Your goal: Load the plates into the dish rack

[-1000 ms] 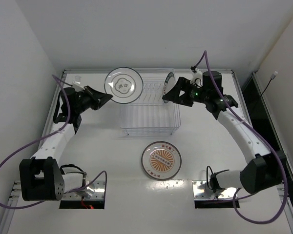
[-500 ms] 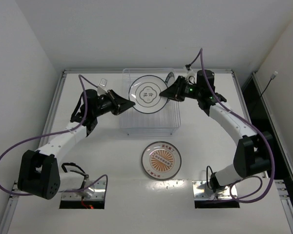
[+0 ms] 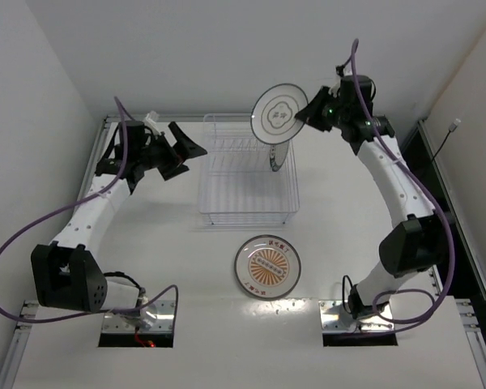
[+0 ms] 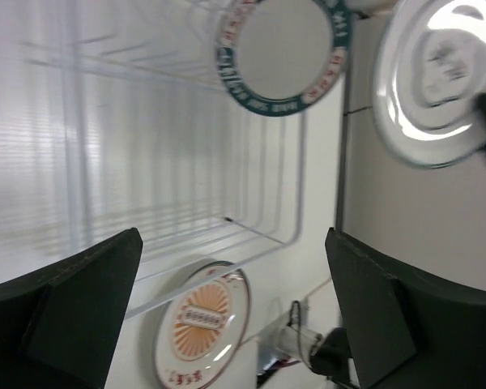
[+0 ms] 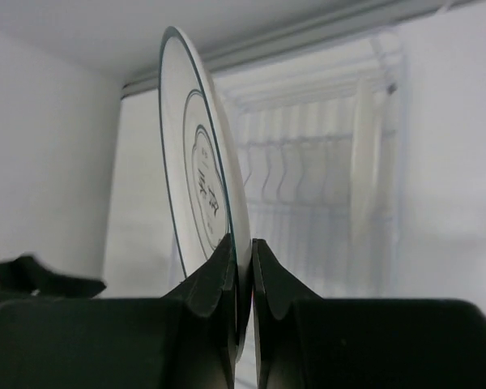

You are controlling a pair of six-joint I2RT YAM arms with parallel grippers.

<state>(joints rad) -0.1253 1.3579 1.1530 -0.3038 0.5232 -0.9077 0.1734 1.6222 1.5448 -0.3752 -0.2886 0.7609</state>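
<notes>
The right gripper (image 3: 303, 117) has its jaws pressed onto the lower edge of a white plate (image 3: 276, 113), which stands on edge between them, the thin-lined face with its centre mark turned to the left of the fingers (image 5: 219, 279). Beyond and below the jaws lies the dish rack (image 3: 247, 213), and a blue-rimmed plate (image 4: 283, 50) stands upright in a slot on its right side, under the held plate. The left gripper (image 3: 189, 139) hangs just left of the rack with its jaws spread wide and nothing between them. Ahead of those jaws are the rack's clear ribs. The orange sunburst plate (image 3: 266, 266) lies flat on the table (image 3: 170, 267), just beside the rack's near wall.
</notes>
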